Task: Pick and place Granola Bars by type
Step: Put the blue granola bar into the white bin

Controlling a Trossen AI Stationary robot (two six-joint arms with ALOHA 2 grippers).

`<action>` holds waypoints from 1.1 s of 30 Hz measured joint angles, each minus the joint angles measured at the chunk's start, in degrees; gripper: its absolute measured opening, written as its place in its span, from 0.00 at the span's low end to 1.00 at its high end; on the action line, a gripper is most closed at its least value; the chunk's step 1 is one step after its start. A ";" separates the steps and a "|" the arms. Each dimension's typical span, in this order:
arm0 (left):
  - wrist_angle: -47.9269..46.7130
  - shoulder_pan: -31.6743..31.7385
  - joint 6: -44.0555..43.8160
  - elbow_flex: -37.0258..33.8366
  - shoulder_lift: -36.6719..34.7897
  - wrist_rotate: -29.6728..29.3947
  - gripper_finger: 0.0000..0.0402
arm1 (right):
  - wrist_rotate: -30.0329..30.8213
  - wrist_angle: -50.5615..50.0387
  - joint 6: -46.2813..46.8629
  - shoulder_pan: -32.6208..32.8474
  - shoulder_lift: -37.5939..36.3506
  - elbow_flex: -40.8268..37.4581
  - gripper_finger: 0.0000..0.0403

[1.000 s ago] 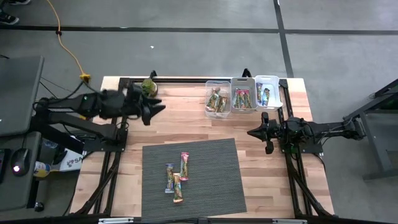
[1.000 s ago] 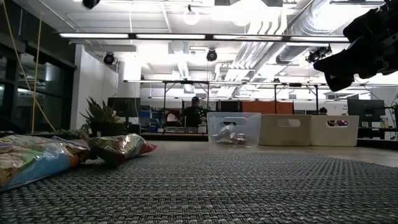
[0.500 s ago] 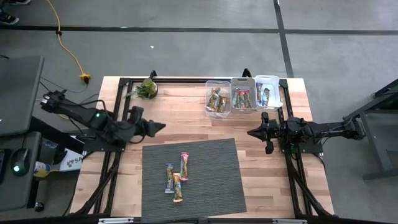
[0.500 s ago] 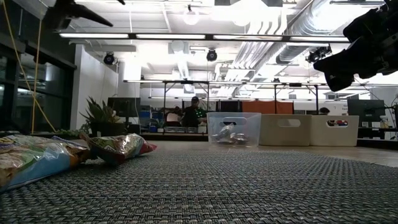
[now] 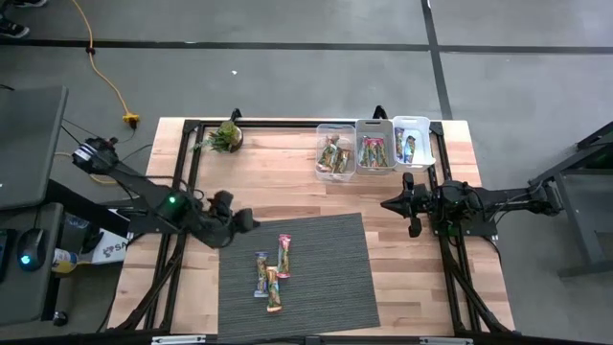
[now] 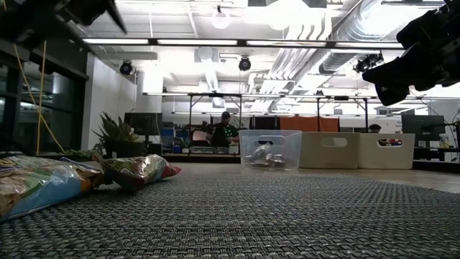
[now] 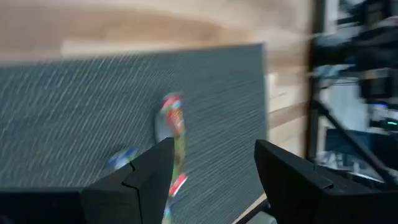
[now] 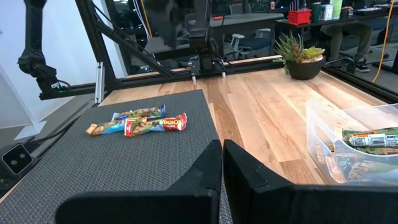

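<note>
Three Granola Bars lie flat on the grey mat [image 5: 292,273]: a pink one [image 5: 283,256], a blue one [image 5: 261,274] and an orange/tan one [image 5: 273,290]. The right wrist view shows them as a cluster [image 8: 137,122], and the low view shows them at the left [image 6: 136,170]. More bars lie in three bins at the far right. My left gripper [image 5: 251,220] is open above the mat's far left corner; its wrist view [image 7: 211,168] shows the pink bar [image 7: 174,124] ahead. My right gripper [image 5: 385,203] is shut and hovers right of the mat.
The clear bin [image 5: 335,153] holds orange/tan bars, the middle bin [image 5: 374,149] pink ones and the right bin [image 5: 412,142] blue/green ones. A small potted plant [image 5: 228,136] stands at the far left edge. Bare wood lies between mat and bins.
My left arm has swung from beside the plant toward the table's near edge. Its gripper has come to the mat's far left corner, closer to the bars. The right arm and the bars have stayed put.
</note>
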 joint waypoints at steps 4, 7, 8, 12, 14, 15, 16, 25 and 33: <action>-0.52 -0.72 -5.61 0.78 4.89 5.63 0.55 | 0.00 0.01 -0.01 0.00 0.00 0.01 0.00; -2.02 -0.65 -7.28 3.26 8.97 10.39 0.55 | 0.00 0.02 0.00 0.02 0.00 0.02 0.00; -2.97 -0.65 -7.82 4.30 10.19 11.48 0.55 | -0.02 0.01 -0.01 0.00 0.00 0.01 0.00; -7.72 -0.59 -9.10 9.69 15.20 14.89 0.55 | 0.00 0.02 0.00 0.01 -0.04 0.01 0.00; -11.29 -0.58 -10.00 12.85 17.62 16.83 0.55 | 0.00 0.01 -0.01 0.02 0.00 0.01 0.00; -12.94 -0.56 -10.72 14.38 18.80 18.12 0.55 | 0.00 0.01 0.00 0.01 0.00 0.00 0.00; -14.52 -0.56 -11.33 15.87 20.04 19.53 0.55 | 0.00 0.02 0.00 0.00 0.00 0.00 0.00; -17.12 -0.57 -12.13 22.53 28.97 25.60 0.55 | 0.00 0.00 0.00 0.01 -0.01 0.01 0.00; -15.96 -0.35 -12.24 22.62 33.26 27.03 0.55 | 0.00 0.00 0.00 0.02 0.00 0.01 0.00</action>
